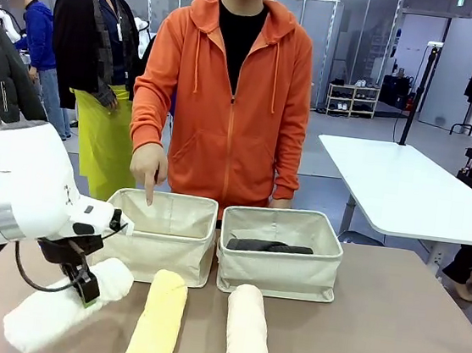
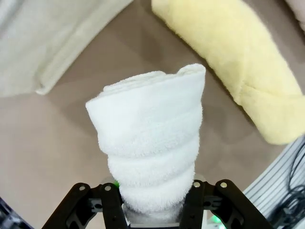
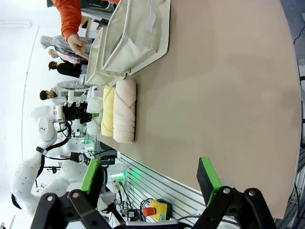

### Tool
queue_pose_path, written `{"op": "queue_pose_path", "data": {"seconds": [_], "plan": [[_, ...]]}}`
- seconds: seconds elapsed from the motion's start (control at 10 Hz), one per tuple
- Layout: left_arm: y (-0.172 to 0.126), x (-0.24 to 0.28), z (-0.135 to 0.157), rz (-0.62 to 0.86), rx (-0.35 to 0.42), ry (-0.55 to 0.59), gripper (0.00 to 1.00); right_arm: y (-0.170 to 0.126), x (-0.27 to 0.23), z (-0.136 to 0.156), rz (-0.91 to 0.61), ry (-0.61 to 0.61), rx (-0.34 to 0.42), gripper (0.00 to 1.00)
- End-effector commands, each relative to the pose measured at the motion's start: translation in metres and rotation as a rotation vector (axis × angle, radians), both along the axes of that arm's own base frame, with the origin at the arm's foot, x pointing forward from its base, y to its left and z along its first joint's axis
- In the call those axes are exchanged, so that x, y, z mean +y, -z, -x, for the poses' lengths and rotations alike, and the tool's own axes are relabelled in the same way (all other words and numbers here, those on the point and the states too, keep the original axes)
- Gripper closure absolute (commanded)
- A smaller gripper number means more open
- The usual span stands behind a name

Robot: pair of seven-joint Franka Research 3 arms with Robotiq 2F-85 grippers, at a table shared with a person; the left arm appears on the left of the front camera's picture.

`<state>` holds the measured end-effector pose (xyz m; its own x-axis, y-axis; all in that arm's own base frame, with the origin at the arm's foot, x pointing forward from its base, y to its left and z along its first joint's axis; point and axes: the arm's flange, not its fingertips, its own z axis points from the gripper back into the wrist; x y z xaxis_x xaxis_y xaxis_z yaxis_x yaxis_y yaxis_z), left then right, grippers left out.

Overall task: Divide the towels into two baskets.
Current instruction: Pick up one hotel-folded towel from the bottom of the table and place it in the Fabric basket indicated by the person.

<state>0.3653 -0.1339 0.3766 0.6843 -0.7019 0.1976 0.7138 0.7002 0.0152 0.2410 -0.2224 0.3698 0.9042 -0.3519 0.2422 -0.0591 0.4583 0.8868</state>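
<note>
While the white towel [image 2: 147,157] is clamped by the left gripper [image 2: 153,206] at the tan table [image 1: 389,330], the yellow towel [image 2: 238,62] is seen beside it. The right gripper [image 3: 148,175] is held apart. The grey towel [image 1: 266,246] is shown inside a basket [image 1: 280,275] from the front.

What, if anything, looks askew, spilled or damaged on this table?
Nothing is spilled or damaged. Only the white rolled cloth towel lies askew, its middle pinched between the fingers of the left gripper, its layers telescoping outward.

Front looks across table [image 1: 389,330] at person [image 1: 228,99]; left wrist close; right wrist sideways, farther; yellow towel [image 1: 157,321] shared.
</note>
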Motion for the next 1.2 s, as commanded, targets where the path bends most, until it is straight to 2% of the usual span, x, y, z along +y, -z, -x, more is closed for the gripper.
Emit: {"op": "queue_pose_path", "data": {"seconds": [0.0,0.1,0.3,0.6,0.8,1.1], "plan": [[-0.020,0.013,0.022,0.050,-0.096,0.217,0.63,-0.003,0.001,0.003,0.003,-0.014,-0.005,0.00],[-0.031,0.012,0.027,0.039,-0.132,0.336,0.63,-0.003,0.001,0.003,0.003,-0.014,-0.005,0.00],[-0.053,0.006,0.031,-0.008,-0.185,0.494,0.63,-0.003,0.001,0.003,0.003,-0.014,-0.005,0.00],[-0.105,-0.009,0.026,-0.036,-0.349,0.622,0.63,-0.003,0.001,0.003,0.003,-0.014,-0.005,0.00],[-0.127,-0.023,0.008,-0.086,-0.362,0.699,0.63,-0.003,0.001,0.003,0.003,-0.014,-0.005,0.00],[-0.150,-0.047,-0.030,-0.052,-0.339,0.772,0.63,-0.003,0.001,0.003,0.003,-0.014,-0.005,0.00]]}}
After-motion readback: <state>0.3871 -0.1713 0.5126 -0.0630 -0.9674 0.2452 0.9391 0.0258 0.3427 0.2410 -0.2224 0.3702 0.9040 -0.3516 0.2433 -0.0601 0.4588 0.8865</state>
